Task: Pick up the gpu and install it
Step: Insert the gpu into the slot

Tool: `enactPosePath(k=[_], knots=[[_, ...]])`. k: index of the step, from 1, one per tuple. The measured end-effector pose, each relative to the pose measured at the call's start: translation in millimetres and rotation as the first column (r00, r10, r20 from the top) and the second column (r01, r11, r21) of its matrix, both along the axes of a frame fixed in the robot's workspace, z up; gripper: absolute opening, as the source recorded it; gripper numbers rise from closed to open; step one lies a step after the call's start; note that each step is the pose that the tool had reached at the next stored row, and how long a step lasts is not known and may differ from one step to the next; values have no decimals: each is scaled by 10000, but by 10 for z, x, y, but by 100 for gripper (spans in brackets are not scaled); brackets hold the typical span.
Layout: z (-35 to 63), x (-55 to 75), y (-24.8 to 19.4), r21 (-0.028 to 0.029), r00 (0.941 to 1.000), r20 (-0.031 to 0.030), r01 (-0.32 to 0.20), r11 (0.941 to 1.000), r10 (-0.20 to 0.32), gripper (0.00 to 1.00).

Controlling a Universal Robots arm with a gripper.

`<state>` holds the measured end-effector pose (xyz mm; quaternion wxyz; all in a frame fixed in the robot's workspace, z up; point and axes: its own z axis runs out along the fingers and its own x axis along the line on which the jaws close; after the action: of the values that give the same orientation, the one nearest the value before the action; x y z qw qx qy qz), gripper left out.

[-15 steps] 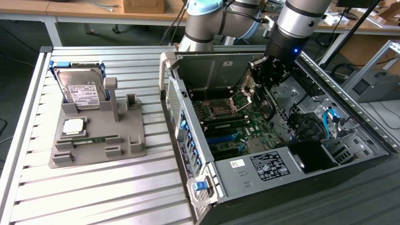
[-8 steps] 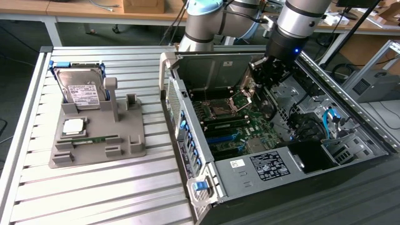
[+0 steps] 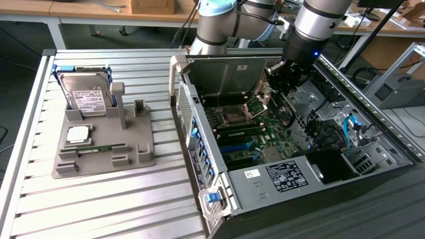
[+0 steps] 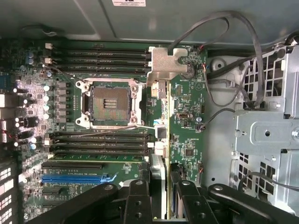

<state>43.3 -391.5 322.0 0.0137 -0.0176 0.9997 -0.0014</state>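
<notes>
Ok so the pick-up part looks done. In the wrist view the fingers (image 4: 138, 200) are clamped on the gpu (image 4: 160, 133), one on each flat side. You're looking at the card edge-on, with its silver bracket (image 4: 166, 63) at the far end.

In the exterior view the gripper (image 3: 287, 79) is down inside the open PC case (image 3: 371, 124), up near the back wall. So I'd call this the install step: card in hand, carried over the motherboard (image 4: 187, 121).

It hangs just beside the empty CPU socket (image 4: 108, 103), running along the board. The long blue slot (image 4: 77, 178) sits off to one side of the card, not under it. How high the card is above the board I honestly can't tell.

My guess is the fiddly bit is lining the card's bottom edge up with a slot and getting the bracket to the case's rear opening, then a straight, even push. Any tilt and it'll catch, and there are loose cables (image 4: 219, 88) nearby.

The hard drive (image 3: 86, 97) and memory stick (image 3: 93, 148) sit in the grey holder (image 3: 136, 154) out on the tabletop (image 3: 99, 199).
</notes>
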Motion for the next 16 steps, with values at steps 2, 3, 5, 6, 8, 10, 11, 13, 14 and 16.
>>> enactPosePath(k=[2, 3, 5, 6, 8, 10, 11, 13, 14, 16], knots=[[0, 0, 0, 0, 9999, 0, -146, 9999, 146, 27], [0, 0, 0, 0, 9998, 0, -218, 9998, 218, 27], [0, 0, 0, -1, 9995, 0, -320, 9995, 320, 27], [-1, 0, 0, -1, 9994, 0, -358, 9994, 358, 27], [-1, 0, 0, 0, 9991, 0, -431, 9991, 431, 27], [-1, 0, 0, 0, 9987, 0, -503, 9987, 503, 27], [-1, 0, 0, 0, 9986, 0, -534, 9986, 534, 27], [-2, 0, 0, -1, 9982, 0, -603, 9982, 603, 27], [-2, 0, 0, -1, 9979, 0, -644, 9979, 644, 27], [-3, 0, 0, 0, 9970, 0, -773, 9970, 773, 27]])
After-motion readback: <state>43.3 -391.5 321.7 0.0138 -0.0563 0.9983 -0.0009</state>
